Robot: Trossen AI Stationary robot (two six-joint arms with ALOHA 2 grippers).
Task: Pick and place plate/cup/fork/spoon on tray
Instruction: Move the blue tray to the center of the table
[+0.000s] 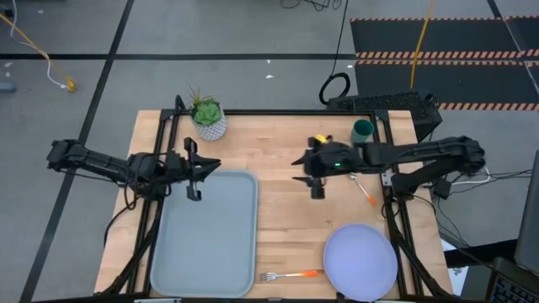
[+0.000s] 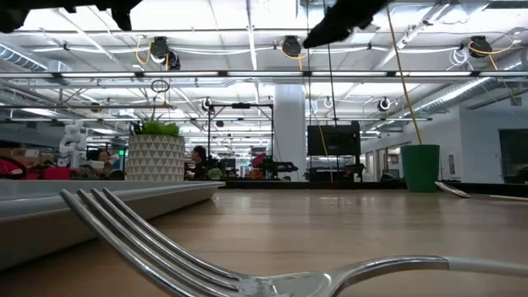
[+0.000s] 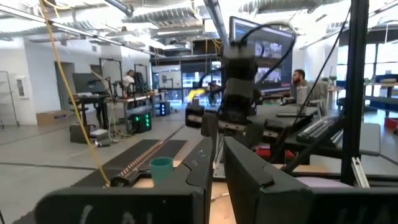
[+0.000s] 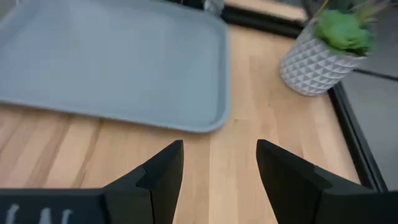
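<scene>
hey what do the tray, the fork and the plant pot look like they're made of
Tray: probably matte plastic, judging by its even grey-blue surface, moulded rim and rounded corners.
Fork: shiny metal tines that reflect light in the low view; the orange handle looks like plastic.
Plant pot: white with a faceted pattern, possibly ceramic or plastic; the look leaves it open.

From my seat, the large grey-blue rectangular tray (image 1: 205, 231) sits at nine o'clock, the round lavender-blue plate (image 1: 360, 262) at four, and the orange-handled metal fork (image 1: 289, 274) between them.
</scene>
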